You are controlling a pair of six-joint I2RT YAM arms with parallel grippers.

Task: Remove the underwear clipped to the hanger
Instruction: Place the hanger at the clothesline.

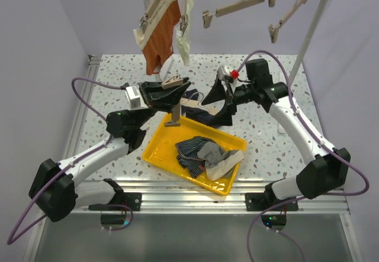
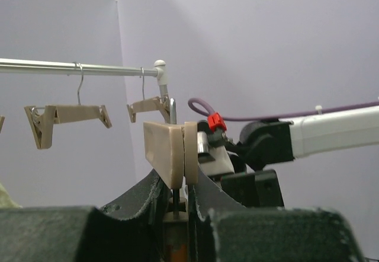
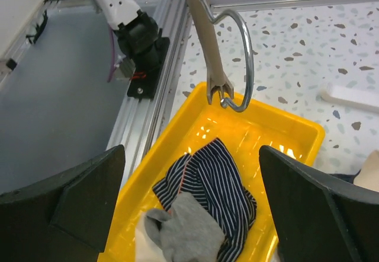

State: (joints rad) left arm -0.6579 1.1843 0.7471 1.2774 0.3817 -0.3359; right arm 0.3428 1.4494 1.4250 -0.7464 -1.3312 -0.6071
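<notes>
My left gripper is shut on a wooden clip hanger. The hanger is held on end, and its metal hook sticks out sideways toward my right gripper. No cloth shows on it. My right gripper stands open above the tray's far side with nothing in it. Striped navy underwear and a grey-white pair lie in the tray. A dark navy piece lies on the table behind the tray. Orange-red underwear and a pale cream pair hang clipped on the rail.
Two empty wooden hangers hang on the rail's right half, beside the white upright post. The grey wall stands close on the left. An aluminium rail runs along the table's near edge.
</notes>
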